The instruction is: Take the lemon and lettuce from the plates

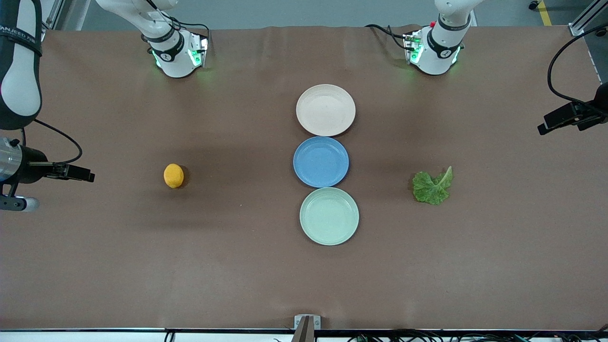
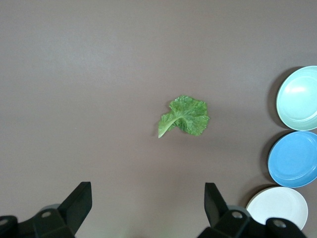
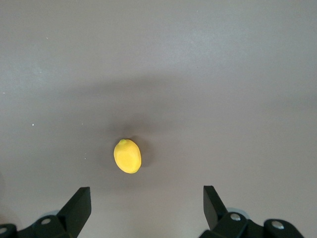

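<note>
Lemon (image 1: 174, 175): lies on bare table (image 1: 142, 266) toward right arm's end, well apart from the plates; not on any plate.
Lettuce (image 1: 432, 187): one leaf, flat on table toward left arm's end, also well off the plates.
Plates: three in a row mid-table, all w/ nothing on them. Cream plate (image 1: 326, 109) nearest the bases, blue plate (image 1: 321, 162) in the middle, green plate (image 1: 329, 216) nearest front cam; rims touching or nearly so.
Right gripper (image 3: 147, 204): up in the air over the lemon area, jaws spread wide, nothing between them.
Left gripper (image 2: 148, 202): up in the air over the lettuce area, jaws spread wide, nothing held.
Stage: both items sit off the plates, which is how the task would leave them. Same layout also fits a setup where they were never plated; one moment can't settle which, so no move bid here.
If lemon gets gripped: round & smooth, prob. rolls. Centre fingers (image 3: 79, 203) on its short axis, close slow.
If lettuce gets gripped: thin, limp. Fingers (image 2: 79, 201) must get right down to the table; pinch at the pale stem rib, since the frilly edge may tear or slip.
Risk: a low approach may scrape the table cover.
</note>
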Tool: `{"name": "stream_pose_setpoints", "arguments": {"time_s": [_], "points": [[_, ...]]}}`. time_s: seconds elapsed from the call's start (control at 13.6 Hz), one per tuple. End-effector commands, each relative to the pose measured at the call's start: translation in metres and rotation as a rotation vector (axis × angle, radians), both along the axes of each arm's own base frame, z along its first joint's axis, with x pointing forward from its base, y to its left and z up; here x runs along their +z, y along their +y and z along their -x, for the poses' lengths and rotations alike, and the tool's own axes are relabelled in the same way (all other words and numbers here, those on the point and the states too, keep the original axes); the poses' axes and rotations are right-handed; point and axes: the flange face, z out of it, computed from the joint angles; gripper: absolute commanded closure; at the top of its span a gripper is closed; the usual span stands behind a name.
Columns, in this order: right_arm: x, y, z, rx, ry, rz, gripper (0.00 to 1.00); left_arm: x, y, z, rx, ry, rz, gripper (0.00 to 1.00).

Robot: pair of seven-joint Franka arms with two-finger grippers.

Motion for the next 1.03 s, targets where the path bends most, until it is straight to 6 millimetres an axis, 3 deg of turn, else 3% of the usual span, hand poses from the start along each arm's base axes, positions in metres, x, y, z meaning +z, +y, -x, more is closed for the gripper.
{"name": "stream_pose_setpoints", "arguments": {"time_s": [0.0,0.37,0.51,0.81,0.95], "points": [[0.005,0.003,0.003,0.014,-0.003,-0.014,0.00,0.005,-0.001,-0.001,-0.013,0.005,-0.012,0.00],[0.017,0.019,0.007,0.039,-0.013,-0.018,0.00,0.004,-0.006,-0.002,-0.015,0.009,-0.018,0.00],[0.018,0.035,0.006,0.064,-0.015,-0.016,0.00,0.005,-0.008,-0.002,-0.017,0.008,-0.024,0.00],[0.017,0.040,0.005,0.076,-0.015,-0.008,0.00,0.013,-0.004,-0.003,-0.012,-0.011,-0.029,0.00],[0.017,0.062,0.006,0.125,-0.008,0.043,0.00,0.015,-0.007,-0.002,-0.016,-0.014,-0.029,0.00]]}}
